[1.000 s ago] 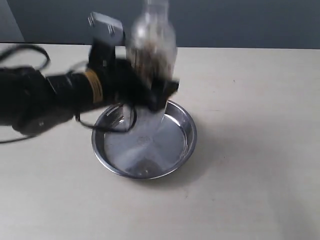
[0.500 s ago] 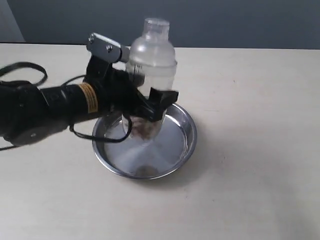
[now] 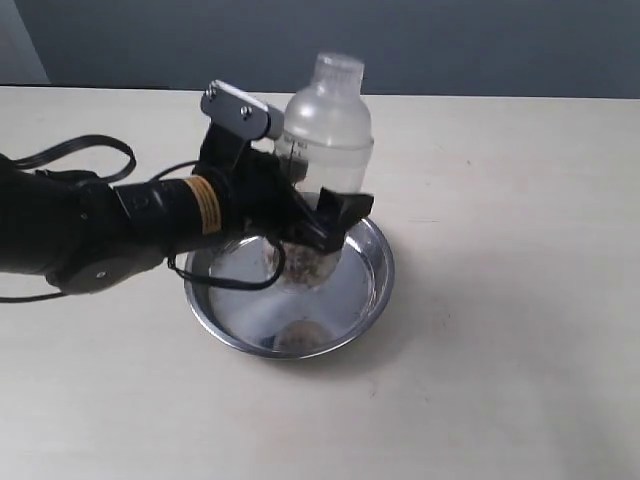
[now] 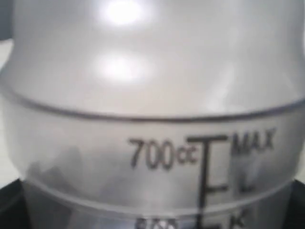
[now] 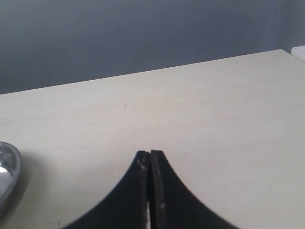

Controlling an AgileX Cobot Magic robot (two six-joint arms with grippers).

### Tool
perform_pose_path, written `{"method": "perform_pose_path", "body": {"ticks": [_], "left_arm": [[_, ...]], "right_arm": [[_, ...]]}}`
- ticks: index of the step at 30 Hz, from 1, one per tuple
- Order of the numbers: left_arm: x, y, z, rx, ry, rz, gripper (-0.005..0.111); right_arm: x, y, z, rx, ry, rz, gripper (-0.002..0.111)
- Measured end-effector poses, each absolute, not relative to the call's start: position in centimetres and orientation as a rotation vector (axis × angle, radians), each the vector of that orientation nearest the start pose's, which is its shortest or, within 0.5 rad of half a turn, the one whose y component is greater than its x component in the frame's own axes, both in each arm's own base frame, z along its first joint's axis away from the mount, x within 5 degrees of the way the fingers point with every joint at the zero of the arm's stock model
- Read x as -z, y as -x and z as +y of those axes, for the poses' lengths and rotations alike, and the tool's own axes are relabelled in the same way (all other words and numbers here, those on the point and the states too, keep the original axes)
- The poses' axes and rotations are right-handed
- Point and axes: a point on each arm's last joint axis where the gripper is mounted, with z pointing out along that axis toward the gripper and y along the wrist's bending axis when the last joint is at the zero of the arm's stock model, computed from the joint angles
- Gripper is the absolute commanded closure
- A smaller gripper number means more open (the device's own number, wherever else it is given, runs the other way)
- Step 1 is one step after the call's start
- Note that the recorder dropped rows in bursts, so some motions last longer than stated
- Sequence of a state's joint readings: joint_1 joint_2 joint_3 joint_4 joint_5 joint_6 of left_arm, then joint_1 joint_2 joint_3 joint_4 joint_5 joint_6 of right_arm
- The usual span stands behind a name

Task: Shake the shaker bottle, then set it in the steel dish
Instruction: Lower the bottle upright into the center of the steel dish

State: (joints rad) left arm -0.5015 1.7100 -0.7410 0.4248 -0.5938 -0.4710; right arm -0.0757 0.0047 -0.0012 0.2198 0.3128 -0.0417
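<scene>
The frosted shaker bottle (image 3: 327, 125) stands upright over the steel dish (image 3: 375, 262), brown grains showing low in its body. My left gripper (image 3: 318, 222) is shut on the bottle's lower body, coming in from the left. Whether the bottle's base touches the dish bottom I cannot tell. In the left wrist view the shaker bottle (image 4: 152, 95) fills the picture, its 700cc and MAX marks readable, and the black fingers show at the lower left and right edges. My right gripper (image 5: 150, 155) is shut with nothing in it, well above bare table, with the steel dish (image 5: 5, 176) rim off to its side.
The pale tabletop (image 3: 520, 300) stretches around the dish on the right and in front. A black cable (image 3: 85, 155) loops behind the left arm. A dark grey wall (image 3: 450, 45) runs along the table's far edge.
The bottle was blurred with motion a second ago and is now sharp. It has come lower and slightly right with the left gripper, deeper over the dish.
</scene>
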Motion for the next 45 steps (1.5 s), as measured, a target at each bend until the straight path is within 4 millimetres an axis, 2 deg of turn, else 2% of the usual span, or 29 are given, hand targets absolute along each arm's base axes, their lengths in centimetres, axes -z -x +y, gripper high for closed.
{"method": "perform_pose_path", "body": {"ticks": [4, 15, 22, 27, 37, 39, 41, 45], "left_arm": [[-20.9, -29.0, -18.4, 0.662, -0.544, 1.735, 0.106], [-20.5, -28.2, -18.6, 0.648, -0.660, 1.643, 0.106], [-17.5, -29.6, -17.9, 0.606, -0.606, 1.701, 0.106], [-15.3, -30.5, -17.4, 0.643, -0.602, 1.677, 0.106], [-13.1, -30.6, -17.6, 0.747, -0.602, 1.586, 0.106], [-12.6, -30.5, -17.6, 0.752, -0.606, 1.594, 0.099], [-12.1, -30.5, -17.6, 0.754, -0.610, 1.609, 0.086], [-11.3, -30.5, -17.6, 0.752, -0.617, 1.624, 0.047]], "right_arm": [[-18.6, -5.5, 0.2, -0.126, -0.170, 1.786, 0.109], [-18.6, -5.5, 0.2, -0.126, -0.170, 1.786, 0.109], [-18.6, -5.5, 0.2, -0.126, -0.170, 1.786, 0.109], [-18.6, -5.5, 0.2, -0.126, -0.170, 1.786, 0.109], [-18.6, -5.5, 0.2, -0.126, -0.170, 1.786, 0.109], [-18.6, -5.5, 0.2, -0.126, -0.170, 1.786, 0.109], [-18.6, -5.5, 0.2, -0.126, -0.170, 1.786, 0.109], [-18.6, -5.5, 0.2, -0.126, -0.170, 1.786, 0.109]]}}
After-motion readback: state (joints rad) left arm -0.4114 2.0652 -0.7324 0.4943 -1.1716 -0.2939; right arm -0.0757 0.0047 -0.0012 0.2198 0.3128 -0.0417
